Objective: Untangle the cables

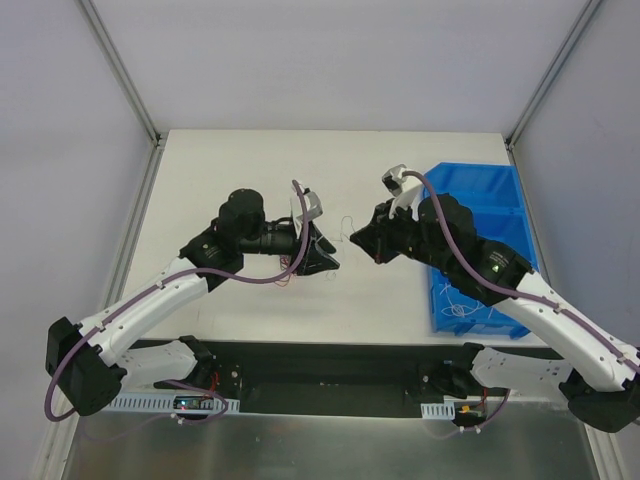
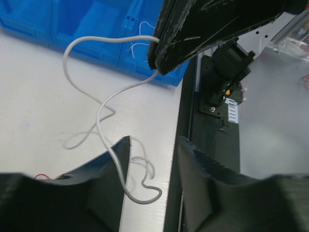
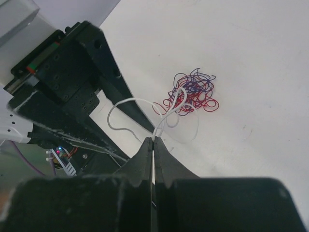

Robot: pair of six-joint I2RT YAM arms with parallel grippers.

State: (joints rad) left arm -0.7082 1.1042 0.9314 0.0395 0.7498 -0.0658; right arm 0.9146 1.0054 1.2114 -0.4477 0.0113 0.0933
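Note:
The cables lie partly as a red and dark purple clump (image 3: 190,94) on the white table. One white cable (image 2: 99,113) hangs clear of it in loose curls. My right gripper (image 3: 153,139) is shut on this white cable, well above the table and to the right of the clump. My left gripper (image 2: 154,140) faces it at close range. Its jaws stand apart, and the white cable's lower loop (image 2: 145,195) hangs between them against the left finger (image 2: 113,162), not pinched. From above, the left gripper (image 1: 325,262) and the right gripper (image 1: 362,240) nearly meet at mid-table.
A blue bin (image 1: 480,250) stands at the table's right side under the right arm, with white wires (image 1: 460,305) inside. The black base rail (image 1: 330,370) runs along the near edge. Grey walls enclose the table.

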